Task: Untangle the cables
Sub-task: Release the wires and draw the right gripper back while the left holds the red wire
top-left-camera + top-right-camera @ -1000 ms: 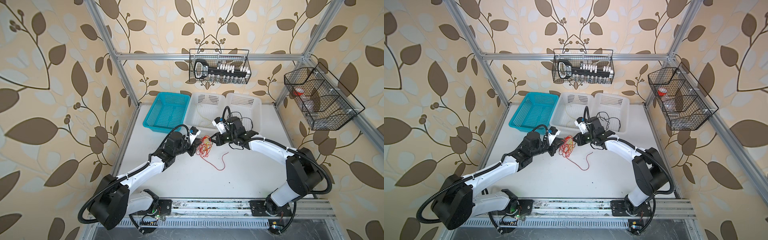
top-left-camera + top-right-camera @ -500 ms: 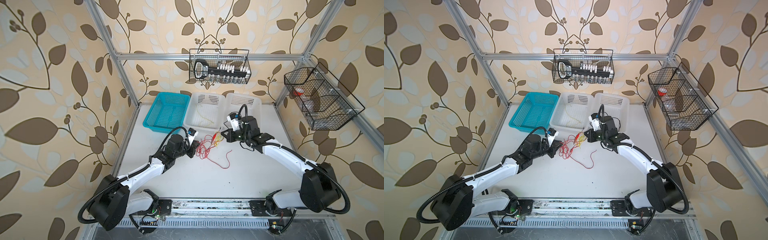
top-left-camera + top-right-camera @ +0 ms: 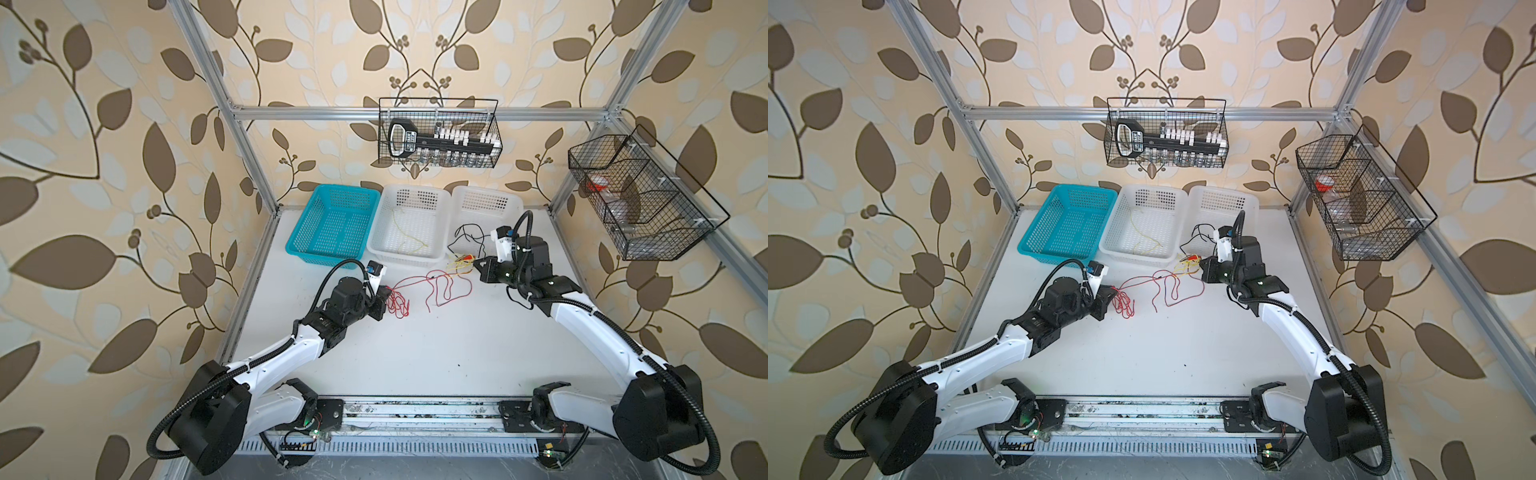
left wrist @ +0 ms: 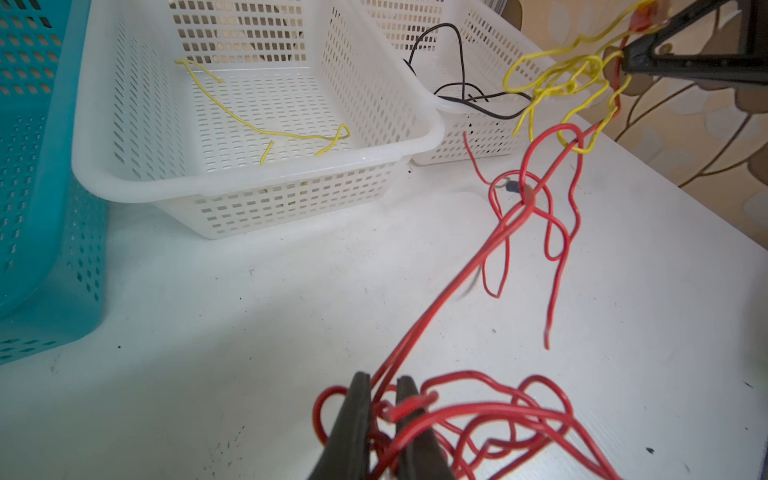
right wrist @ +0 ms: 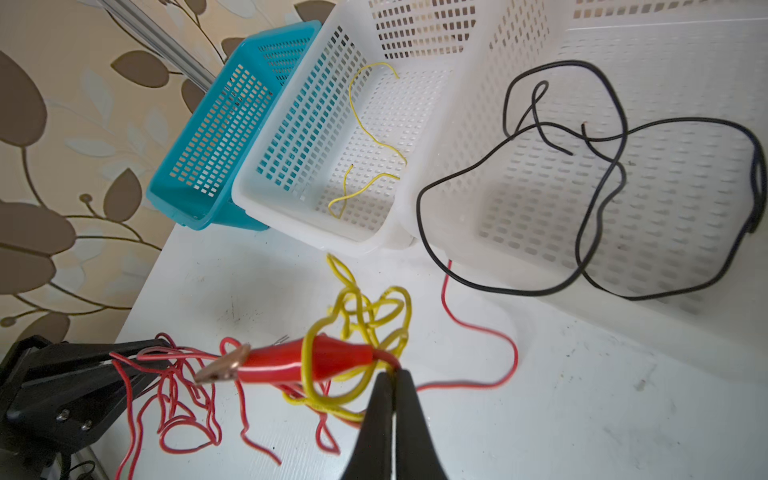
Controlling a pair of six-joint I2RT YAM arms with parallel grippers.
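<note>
The cables [image 4: 442,303] lie on the white worktop [image 3: 415,353] in front of the baskets, red strands strung loosely between both arms. The left gripper [image 4: 383,380] pinches the red strands with narrow jaws. The right gripper [image 5: 392,376] is clamped tight on the red lead behind an alligator clip [image 5: 274,363] that is ringed by a yellow tangle [image 5: 306,361]. A black cable [image 5: 419,208] drapes over the rim of the right white basket [image 5: 540,199].

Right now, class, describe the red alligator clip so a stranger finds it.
Find the rightmost white basket, the one holding the black cable. In front of it, the right tool holds the red alligator clip by its tail. Nothing nearby matches its fat red sleeve and metal nose, with yellow cable looped round it.
</note>
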